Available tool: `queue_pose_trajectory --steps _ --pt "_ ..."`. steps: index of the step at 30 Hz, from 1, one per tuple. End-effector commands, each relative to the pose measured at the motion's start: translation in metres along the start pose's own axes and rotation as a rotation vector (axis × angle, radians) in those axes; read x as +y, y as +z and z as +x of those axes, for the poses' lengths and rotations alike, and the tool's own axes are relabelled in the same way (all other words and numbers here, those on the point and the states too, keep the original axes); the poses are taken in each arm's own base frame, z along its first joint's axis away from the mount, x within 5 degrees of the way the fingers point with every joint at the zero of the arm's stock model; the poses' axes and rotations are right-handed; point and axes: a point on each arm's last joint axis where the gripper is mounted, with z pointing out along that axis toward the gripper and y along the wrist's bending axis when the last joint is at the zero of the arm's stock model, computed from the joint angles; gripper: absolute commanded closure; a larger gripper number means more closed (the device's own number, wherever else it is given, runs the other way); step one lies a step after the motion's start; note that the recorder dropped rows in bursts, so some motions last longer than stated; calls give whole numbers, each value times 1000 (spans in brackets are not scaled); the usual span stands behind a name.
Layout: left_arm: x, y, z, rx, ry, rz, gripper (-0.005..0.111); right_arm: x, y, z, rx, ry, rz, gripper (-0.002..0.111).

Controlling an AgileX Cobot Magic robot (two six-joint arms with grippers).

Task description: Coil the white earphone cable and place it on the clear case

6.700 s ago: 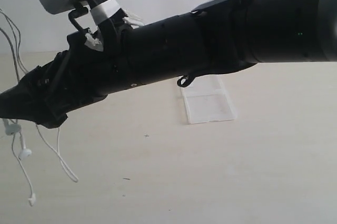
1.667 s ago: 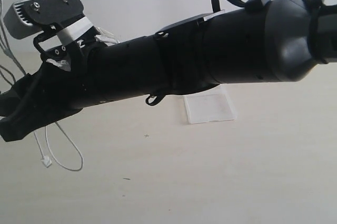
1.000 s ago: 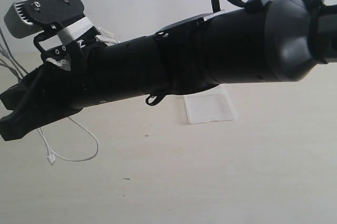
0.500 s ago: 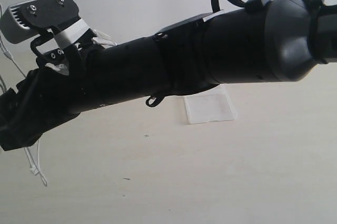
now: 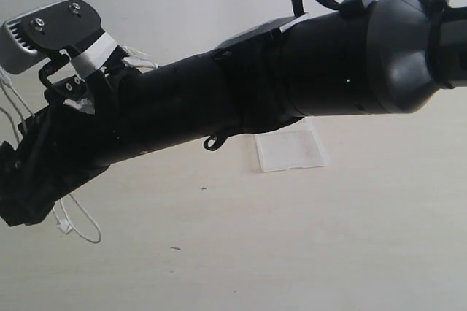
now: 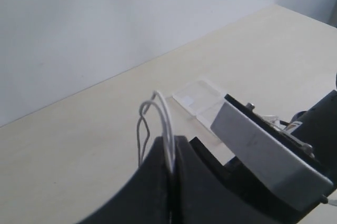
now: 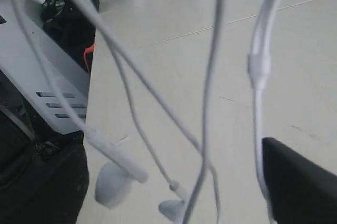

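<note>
- Grip on the left side looks firm: the left claw (image 6: 171,142) is pressed fully together on a few loops of the thin white earphone cable (image 7: 259,66), which rise out of its tips.
- The right claw (image 5: 16,201) reaches across to the far left. Only one black finger (image 7: 300,187) shows in its wrist view, with strands hanging beside it, but it is open and not holding anything.
- The loose cable dangles above the pale counter (image 5: 328,238), with the small white earbuds (image 7: 112,184) lowest. The flat clear plastic case (image 5: 290,150) lies well apart from it, bare.
- Likely trouble: the hanging strands cross one another, so a pull could tangle them or drag the loops out of the left claw.
- The springy wire could also uncoil and slide off the slick case once laid there.
</note>
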Motion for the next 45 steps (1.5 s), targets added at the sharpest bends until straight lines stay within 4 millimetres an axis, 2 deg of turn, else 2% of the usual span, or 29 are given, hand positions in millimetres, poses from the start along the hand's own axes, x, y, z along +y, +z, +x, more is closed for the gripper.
queue_pose_trajectory --steps 1,7,12,22,23,24,27,28,29,33,36,40,45 --pt "1 0 -1 -2 1 -4 107 0 0 -6 -58 53 3 25" --pt "1 0 -1 -2 1 -4 107 1 0 -7 -60 33 -9 27" --pt "-2 9 0 31 -11 8 107 2 0 -7 -63 33 -21 28" --pt "-4 14 0 48 -13 11 107 -3 0 -6 -53 34 27 55" --pt "-4 14 0 48 -13 11 107 -3 0 -6 -51 34 37 60" --pt "-4 14 0 48 -13 11 107 -4 0 -5 -49 35 48 71" --pt "-4 14 1 50 -13 11 107 -5 0 -5 -46 35 59 90" --pt "-4 14 1 48 -13 11 107 -6 0 -5 -45 35 67 103" --pt "-3 14 1 51 -13 10 107 -6 0 -5 -44 35 69 108" --pt "3 13 9 138 33 -56 107 -7 -6 -11 -55 56 115 108" --pt "19 2 15 198 40 -218 107 -4 -15 -19 -50 62 151 108" --pt "33 -11 21 254 65 -365 107 -2 -19 -19 -11 77 157 108" --pt "34 -8 30 318 68 -386 107 5 -25 -23 1 93 125 108"
